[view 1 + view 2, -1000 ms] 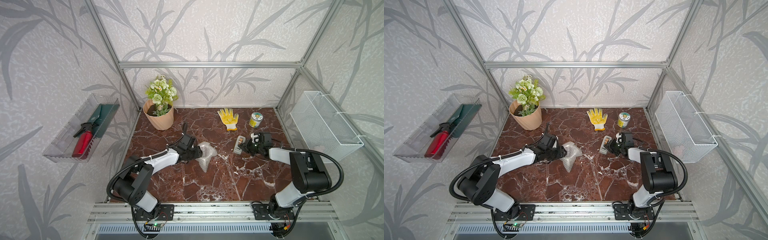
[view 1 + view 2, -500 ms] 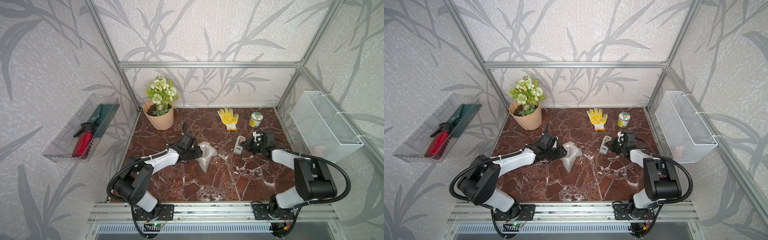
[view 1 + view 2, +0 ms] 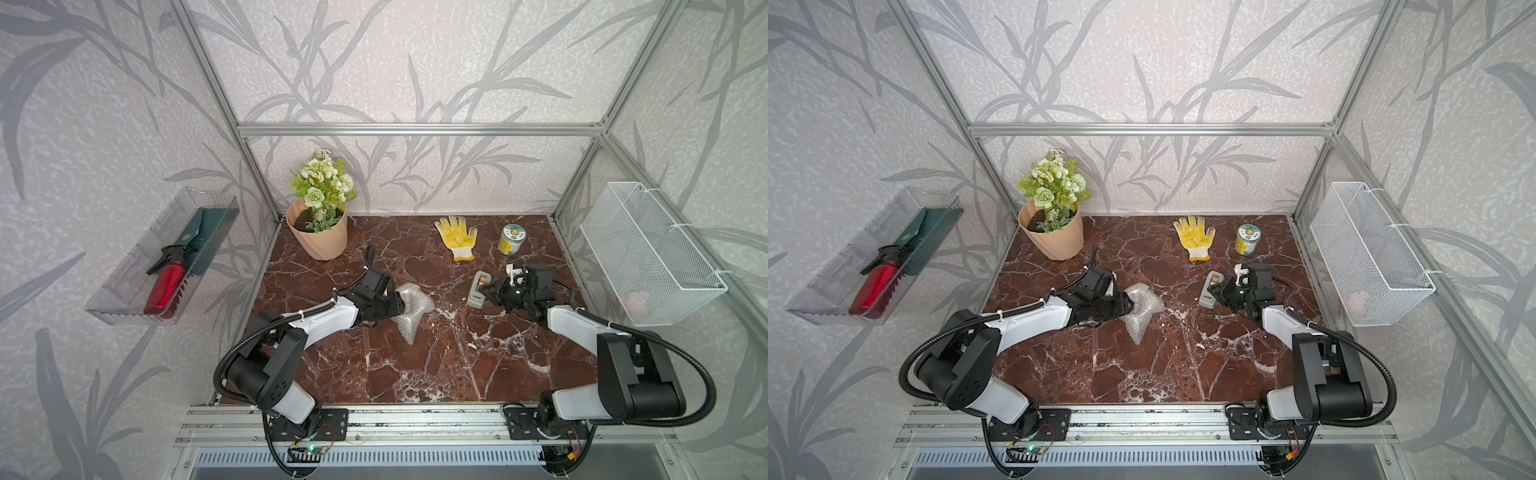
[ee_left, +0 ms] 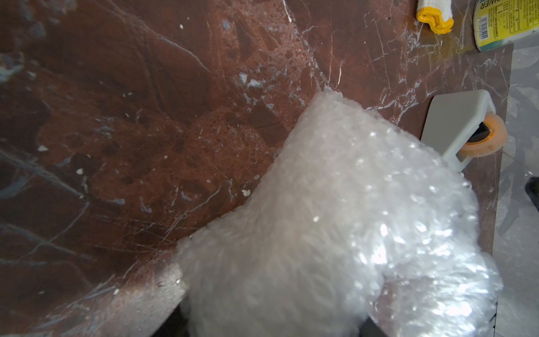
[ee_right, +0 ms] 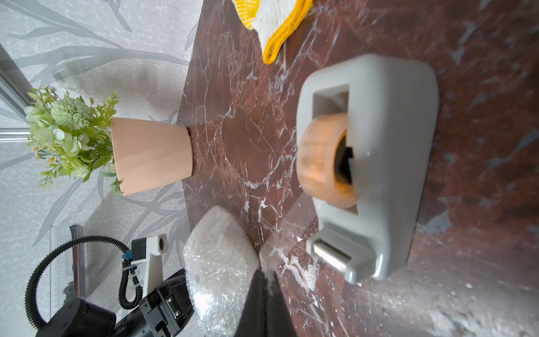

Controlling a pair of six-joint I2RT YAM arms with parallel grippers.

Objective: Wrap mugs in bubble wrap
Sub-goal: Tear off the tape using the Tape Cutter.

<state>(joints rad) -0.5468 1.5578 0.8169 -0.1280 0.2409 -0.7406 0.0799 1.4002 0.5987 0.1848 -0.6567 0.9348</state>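
Left wrist view is mostly filled by the bubble wrap (image 4: 335,227), bunched into a lumpy bundle on the bench (image 3: 415,374). No mug shows anywhere, so I judge that it sits inside the wrap. The step in hand looks like taping the bundle closed. To do it well, the bundle should be clamped firmly enough that the loose tail of wrap pointing toward the robot cannot spring open, but not so hard that bubbles burst. The tape strip (image 5: 287,233) wants drawing out taut and level. It should be torn against the cutter of the tape dispenser (image 3: 478,289), then laid across an overlap of wrap rather than a single layer. A slack strip would likely fold onto itself.

The left pincer (image 3: 400,306) stands about half open, its jaws closed around the end of the bundle nearest its own arm. Farther off, the right pincer (image 5: 259,281) is pinched fully together just beside the dispenser. A faint clear band seems to run from the cutter to its tips, so I take it to be gripping tape. Beyond lie a yellow glove (image 3: 456,237), a labelled jar (image 3: 511,240) and a potted plant (image 3: 318,232), all well apart from the work.
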